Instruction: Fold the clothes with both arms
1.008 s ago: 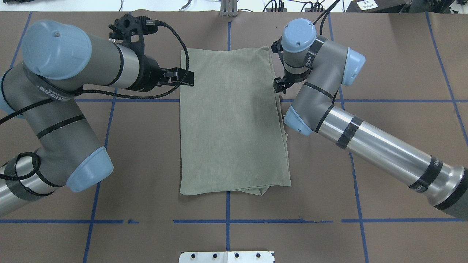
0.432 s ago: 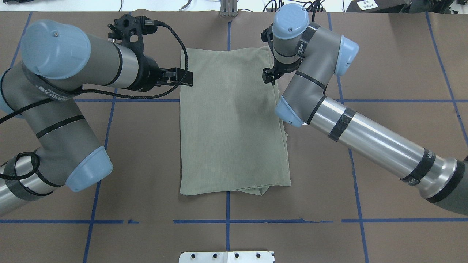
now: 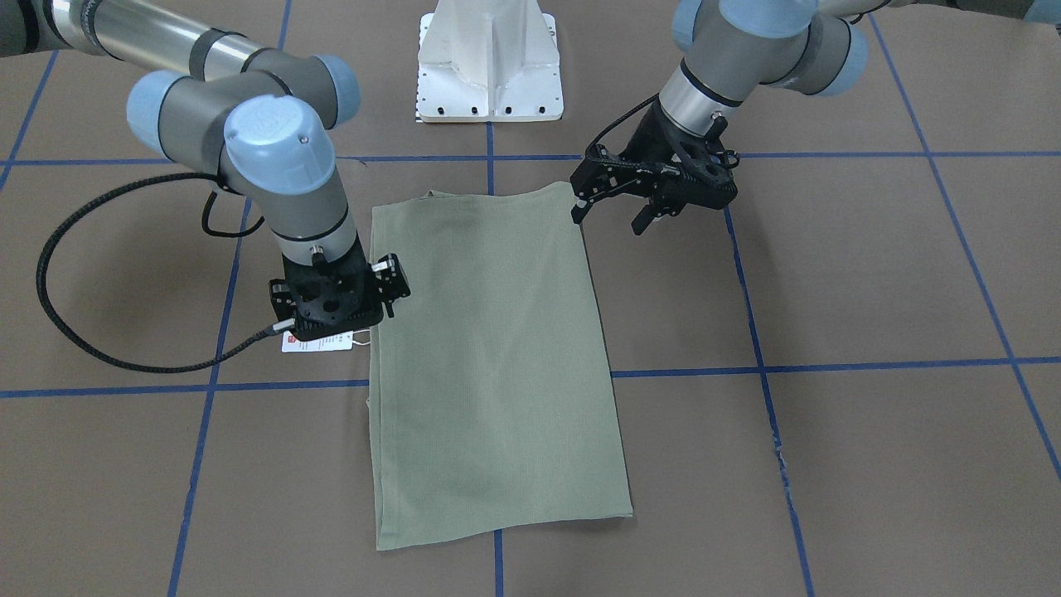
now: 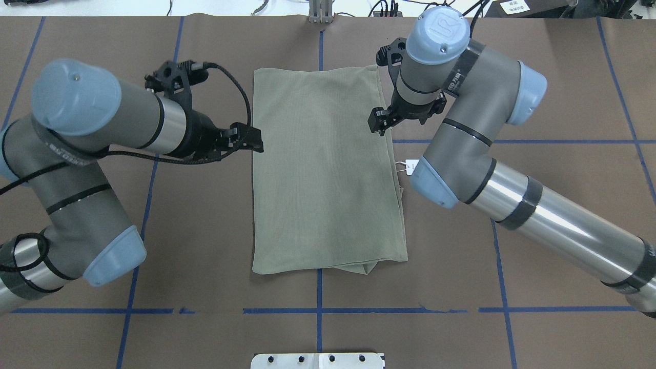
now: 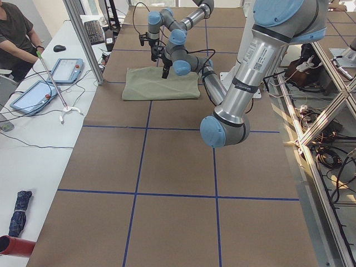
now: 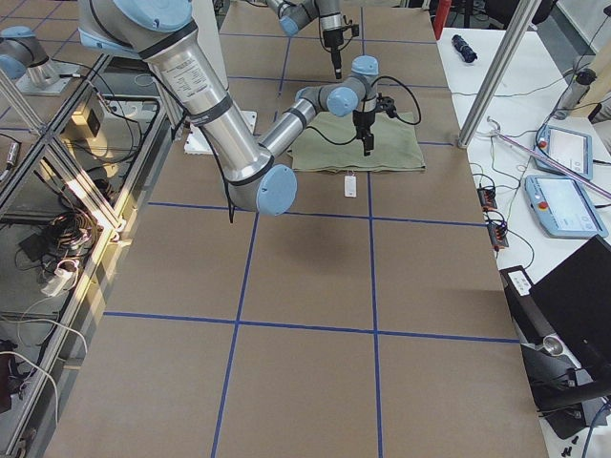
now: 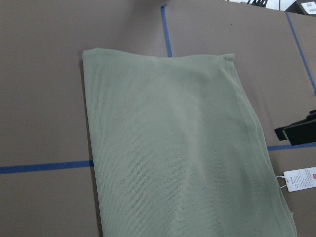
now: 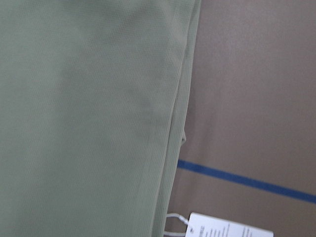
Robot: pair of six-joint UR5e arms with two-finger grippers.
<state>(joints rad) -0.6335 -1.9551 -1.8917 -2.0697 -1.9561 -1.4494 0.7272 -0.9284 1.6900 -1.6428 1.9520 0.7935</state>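
The shirt (image 4: 328, 174) lies flat on the table (image 4: 538, 246), straight out from the white base (image 3: 489, 58), with one short end toward the base and the other away from it. It is already a long, narrow rectangle. No sleeve, collar or logo shows, so the sides and sleeves seem to have been turned in. At the end nearest the base a lower layer peeks out under the top one. Stacked layers also show along the long edge on the base's right side. The paper tag (image 3: 319, 342) lies on the table just outside that edge, on its string.

The first folds look done, and I judge the job roughly half finished. The strip has not yet been folded along its length, bringing the far end toward the base or the near end away from it.

Neither arm has hold of the cloth. The left gripper (image 3: 605, 224) hangs raised above the table beside the long edge on the base's left side, its fingers spread and empty. The right gripper (image 4: 379, 121) is raised over the opposite long edge, clear of the cloth. Its fingers are spread.
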